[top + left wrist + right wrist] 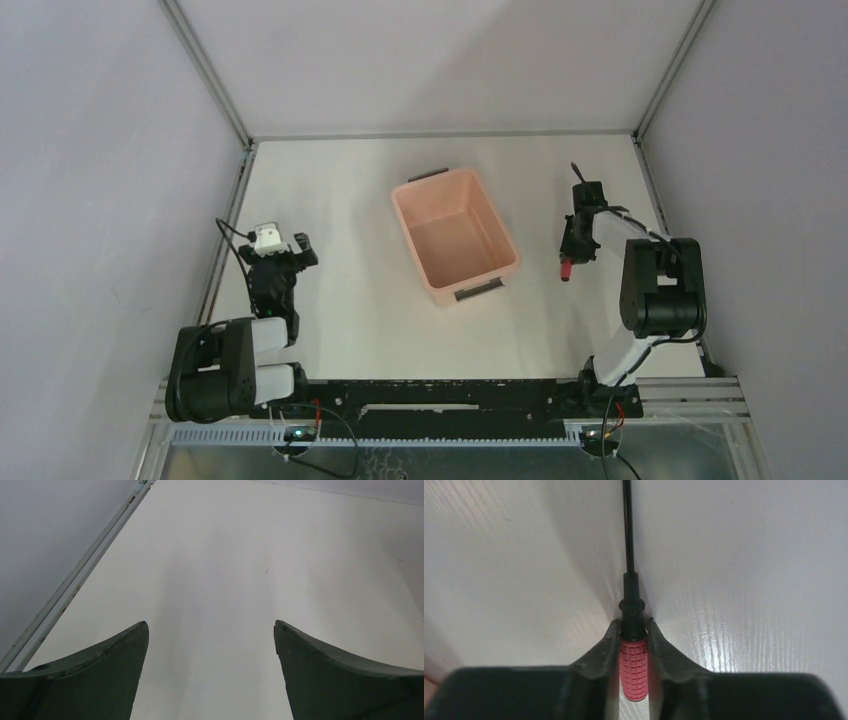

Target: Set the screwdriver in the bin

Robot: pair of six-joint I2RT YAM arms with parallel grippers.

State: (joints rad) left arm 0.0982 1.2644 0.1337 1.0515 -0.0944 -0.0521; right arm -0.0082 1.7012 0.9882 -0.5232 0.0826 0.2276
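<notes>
Screwdriver (633, 667): red handle is gripped between right gripper (631, 626) fingers, judged for secure carrying; located right of bin (455, 240), apart, low over table (340, 200). Left gripper (211, 625): fingers spread, empty, parked clear at near left.

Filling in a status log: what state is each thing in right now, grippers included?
bin: upright, empty.
screwdriver: clamped by its red handle, outside the bin.
right gripper: shut on the screwdriver.
left gripper: open, holding nothing.
</notes>
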